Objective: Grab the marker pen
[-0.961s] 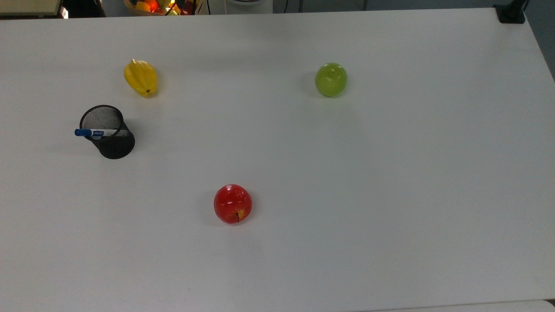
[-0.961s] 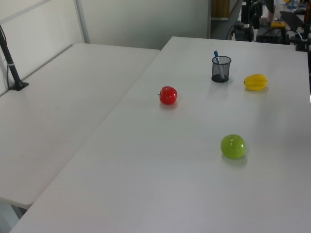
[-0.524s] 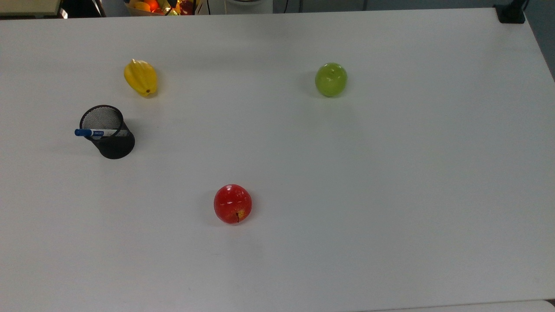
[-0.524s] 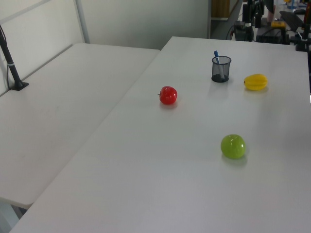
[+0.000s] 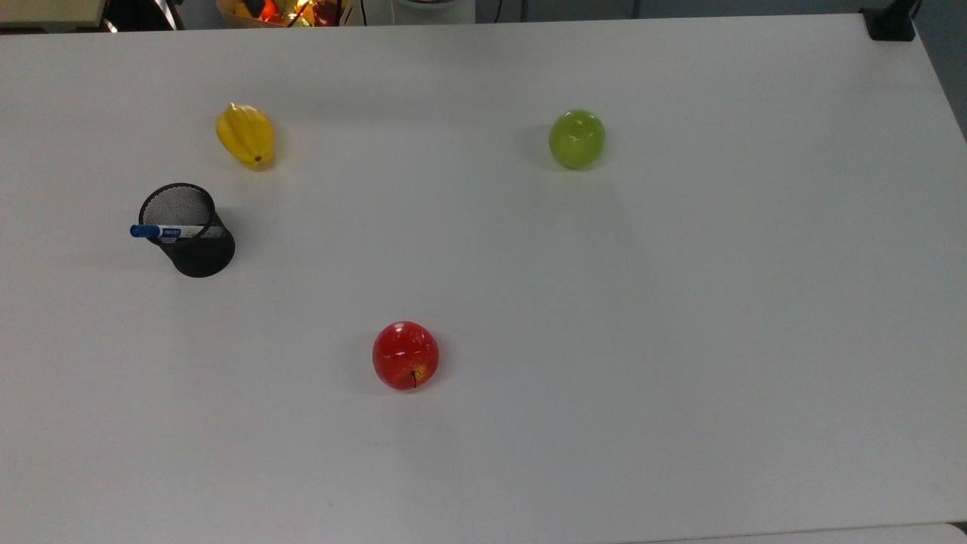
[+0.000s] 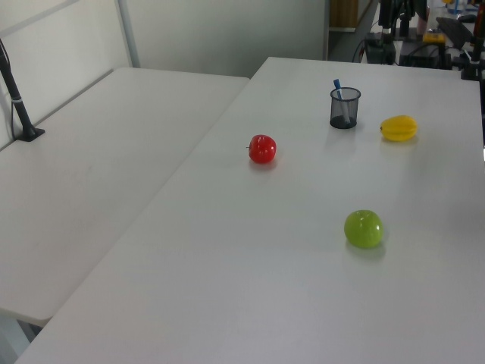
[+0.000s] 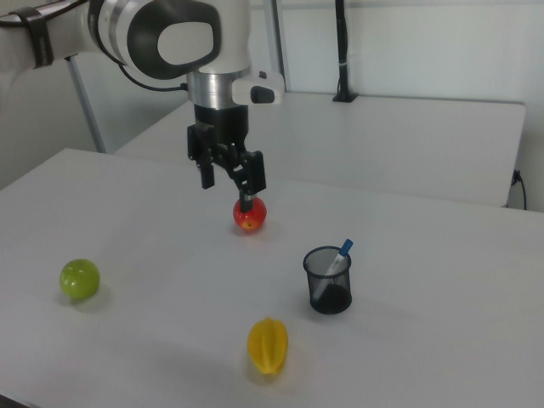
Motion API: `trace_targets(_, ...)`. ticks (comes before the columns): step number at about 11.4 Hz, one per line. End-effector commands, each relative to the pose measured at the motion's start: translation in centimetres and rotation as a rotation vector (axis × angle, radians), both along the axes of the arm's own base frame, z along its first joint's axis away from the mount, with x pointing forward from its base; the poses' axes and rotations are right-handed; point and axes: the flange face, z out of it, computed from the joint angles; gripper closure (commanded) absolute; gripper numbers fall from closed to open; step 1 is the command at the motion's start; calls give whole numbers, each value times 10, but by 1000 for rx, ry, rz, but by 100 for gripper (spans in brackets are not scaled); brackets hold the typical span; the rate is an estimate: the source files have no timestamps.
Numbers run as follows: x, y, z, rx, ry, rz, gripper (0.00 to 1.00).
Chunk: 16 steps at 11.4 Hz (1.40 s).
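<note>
The marker pen (image 5: 170, 231) stands slanted in a black mesh cup (image 5: 198, 253), its blue cap poking out over the rim toward the top view's left. In the left view the marker pen (image 6: 339, 94) and cup (image 6: 345, 111) sit at the far end of the table. In the right view the marker pen (image 7: 339, 257) leans in the cup (image 7: 328, 284), and my gripper (image 7: 227, 189) hangs open and empty high above the table, up and to the right view's left of the cup, in front of the red apple.
A red apple (image 5: 406, 355), a green apple (image 5: 576, 138) and a yellow starfruit (image 5: 245, 134) lie spread on the white table (image 5: 680, 302). A second table (image 6: 91, 174) adjoins it. A black post base (image 5: 890, 23) sits at a far corner.
</note>
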Motion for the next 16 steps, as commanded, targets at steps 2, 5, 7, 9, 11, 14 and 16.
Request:
trace_targets(2,10,-37,-1,-28,-117,-62,0)
trace_targets(5,18,-62,-4,-55,-193,-110,0)
trace_targets(7,25,-82,-13,-71,-239,-163,0)
trace_targets(9,38,-91,-33,-85,-258,-196,0)
trace_targets(11,53,-99,-48,-115,-306,-220,0)
trace_targets(14,67,-109,-64,-148,-358,-233,0)
trace_targets(16,71,-105,-71,-157,-348,-219,0)
